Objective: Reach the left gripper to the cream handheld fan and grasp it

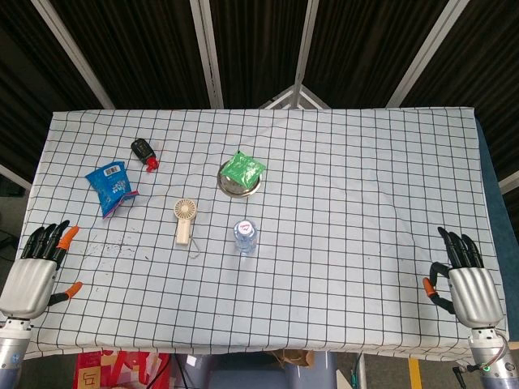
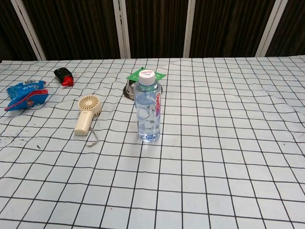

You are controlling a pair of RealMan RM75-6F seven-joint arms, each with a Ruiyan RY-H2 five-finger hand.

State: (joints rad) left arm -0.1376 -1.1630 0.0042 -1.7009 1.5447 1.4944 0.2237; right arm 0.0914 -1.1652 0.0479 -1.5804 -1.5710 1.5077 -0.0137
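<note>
The cream handheld fan (image 1: 184, 219) lies flat on the checkered cloth, round head away from me and handle toward me, with a thin strap trailing from the handle. The chest view shows the fan (image 2: 86, 114) left of centre. My left hand (image 1: 36, 269) hovers at the table's near left edge, fingers spread and holding nothing, well to the left of the fan. At the near right edge my right hand (image 1: 462, 279) is also open and empty. Neither hand appears in the chest view.
A clear water bottle (image 2: 148, 108) stands upright just right of the fan. Behind it a green packet (image 1: 242, 168) rests in a metal bowl (image 1: 229, 187). A blue snack bag (image 1: 110, 186) and a black-and-red object (image 1: 144, 152) lie at the far left.
</note>
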